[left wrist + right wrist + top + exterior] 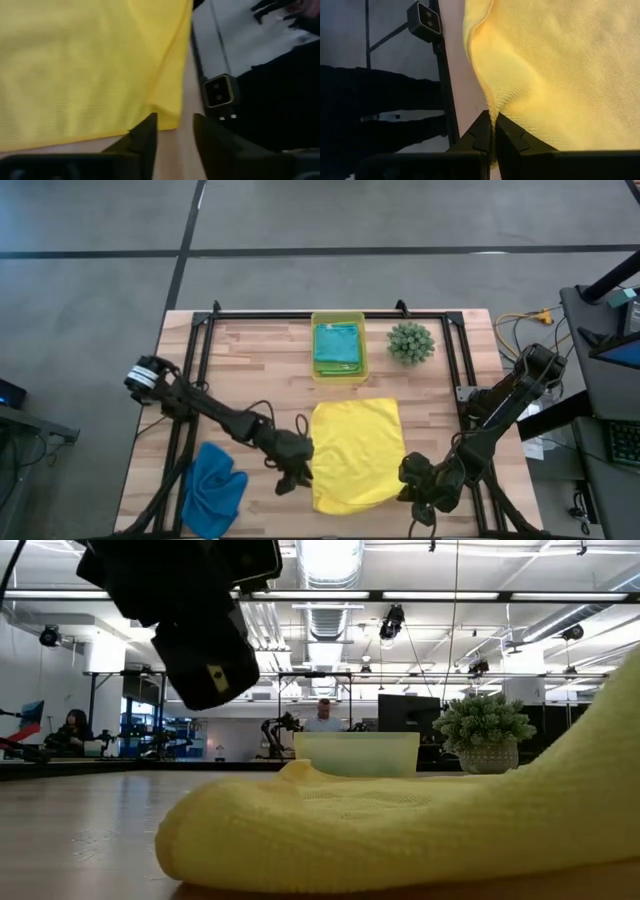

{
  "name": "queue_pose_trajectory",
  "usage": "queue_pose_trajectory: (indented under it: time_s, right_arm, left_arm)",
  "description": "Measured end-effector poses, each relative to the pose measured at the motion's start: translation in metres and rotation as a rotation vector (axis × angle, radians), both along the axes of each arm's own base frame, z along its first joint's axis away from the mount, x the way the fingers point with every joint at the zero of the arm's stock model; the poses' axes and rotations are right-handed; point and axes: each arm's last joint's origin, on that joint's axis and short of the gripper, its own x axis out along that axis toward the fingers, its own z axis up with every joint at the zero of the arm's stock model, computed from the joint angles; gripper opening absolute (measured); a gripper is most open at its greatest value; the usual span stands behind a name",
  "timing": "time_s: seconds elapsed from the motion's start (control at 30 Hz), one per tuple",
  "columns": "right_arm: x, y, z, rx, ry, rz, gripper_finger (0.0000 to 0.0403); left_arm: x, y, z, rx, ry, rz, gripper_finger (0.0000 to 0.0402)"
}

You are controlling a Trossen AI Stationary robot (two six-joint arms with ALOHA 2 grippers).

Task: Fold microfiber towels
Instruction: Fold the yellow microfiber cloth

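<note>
Yellow towel (357, 452), blue towel (214, 490), teal towel (337, 346), green plant (410, 341)

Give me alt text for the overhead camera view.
A yellow towel lies on the wooden table, the left gripper and right gripper at its near corners. A crumpled blue towel lies left; a bin holds teal cloth.

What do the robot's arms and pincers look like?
Both are dark, nearly black, built of jointed segments. The left arm has pale bands round its elbow and thin black cables looping beside it. The left pincer and the right pincer each have two dark, angular, wedge-shaped fingers.
</note>
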Motion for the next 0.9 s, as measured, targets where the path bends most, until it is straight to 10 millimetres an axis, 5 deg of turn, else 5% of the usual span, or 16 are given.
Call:
queue_pose_trajectory:
  time_s: [0.3, 0.53, 0.9]
  right_arm:
    - [0.000, 0.000, 0.000, 0.012, 0.000, -0.008, 0.0008]
    - [0.000, 0.001, 0.001, 0.025, 0.004, -0.022, 0.0008]
    - [0.000, 0.001, 0.001, 0.029, 0.007, -0.027, 0.0008]
  left_arm:
    - [0.018, -0.013, -0.032, -0.270, 0.121, -0.001, 0.0212]
    - [0.023, -0.016, -0.057, -0.384, 0.269, 0.102, 0.0219]
    - [0.032, -0.020, -0.049, -0.412, 0.228, 0.095, 0.0219]
